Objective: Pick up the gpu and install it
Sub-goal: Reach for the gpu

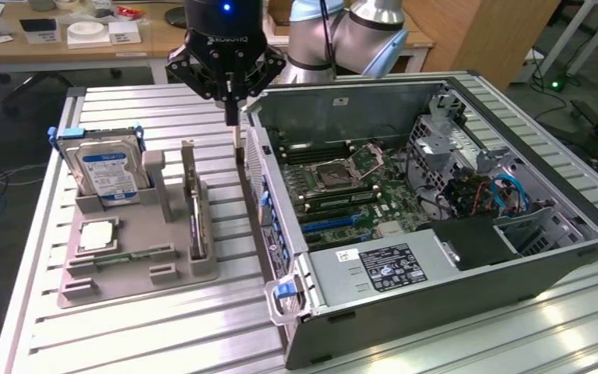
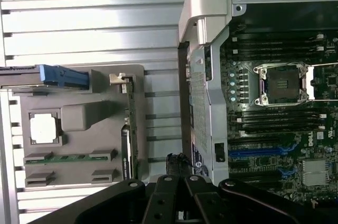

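Setting: a slatted metal table (image 1: 122, 109) carries a grey parts holder (image 1: 122, 274) on the exterior view's left and an open computer case (image 1: 434, 300) on the exterior view's right.

Gripper: a black gripper (image 1: 233, 117) hangs fingertips-down over the far end of the bare strip of table between the holder and the case.

Fingers: pressed together, with nothing seen between them.

Gpu: the gpu (image 1: 197, 230) is a thin dark card standing on its long edge in a slot on the holder's side nearest the case. Its pale metal bracket rises at the far end. It sits below and to the exterior view's left of the gripper, apart from it.

Gpu from the wrist: the card (image 2: 130, 123) appears edge-on as a narrow dark and green line along the holder's edge, with the gripper (image 2: 177, 161) just beside its end, over the strip next to the case wall.

Hard drive: a silver hard drive (image 1: 107, 173) with a blue label stands upright at the holder's far left, in a blue-tabbed frame.

CPU chip: a small square silver chip (image 1: 96, 234) lies flat in a recess on the holder.

Memory stick: a green stick (image 2: 68, 157) lies in a slot beside the chip.

Case interior: the motherboard lies exposed, with an open processor socket (image 1: 342, 167) near its middle and a labelled silver power supply (image 1: 382, 269) at the near end.
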